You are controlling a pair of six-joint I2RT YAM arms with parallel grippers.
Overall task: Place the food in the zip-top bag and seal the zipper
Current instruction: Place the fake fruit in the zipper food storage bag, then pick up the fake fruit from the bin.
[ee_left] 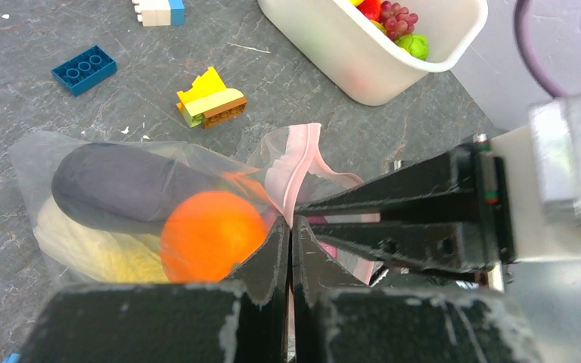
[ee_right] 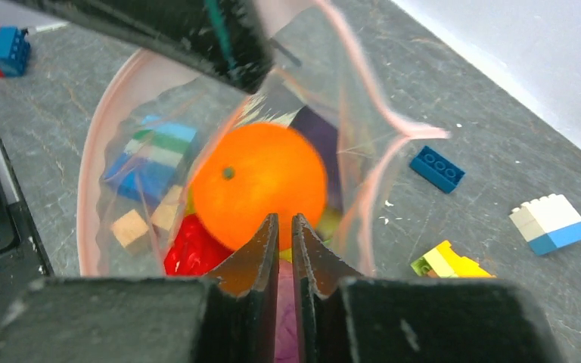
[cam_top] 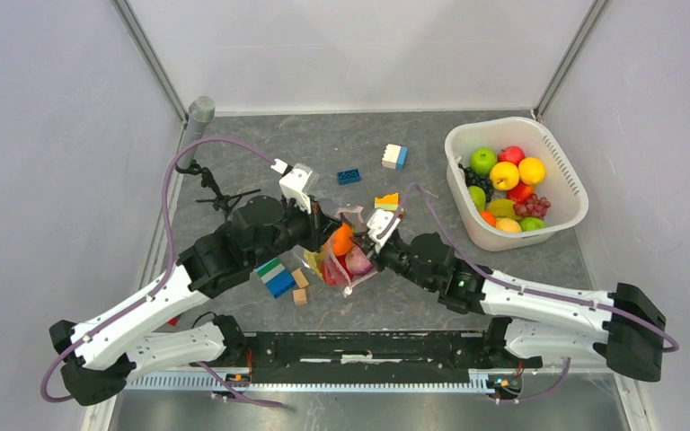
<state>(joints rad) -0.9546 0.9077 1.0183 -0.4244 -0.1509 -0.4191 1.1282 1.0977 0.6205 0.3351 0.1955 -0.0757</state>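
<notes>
You had the bag mid-table with food inside it, the left gripper at its left edge and the right gripper at its right. Blocks lay behind it and just left. The basket sat back right, holding more food.

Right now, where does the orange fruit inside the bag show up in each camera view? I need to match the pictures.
Top external: the orange fruit sits at centre, inside the zip-top bag.
Left wrist: lower centre-left, seen through the clear plastic below a dark purple fruit.
Right wrist: centre of the picture, in the bag's open mouth.
Shared landmark: the flat blue brick lying on the table.
</notes>
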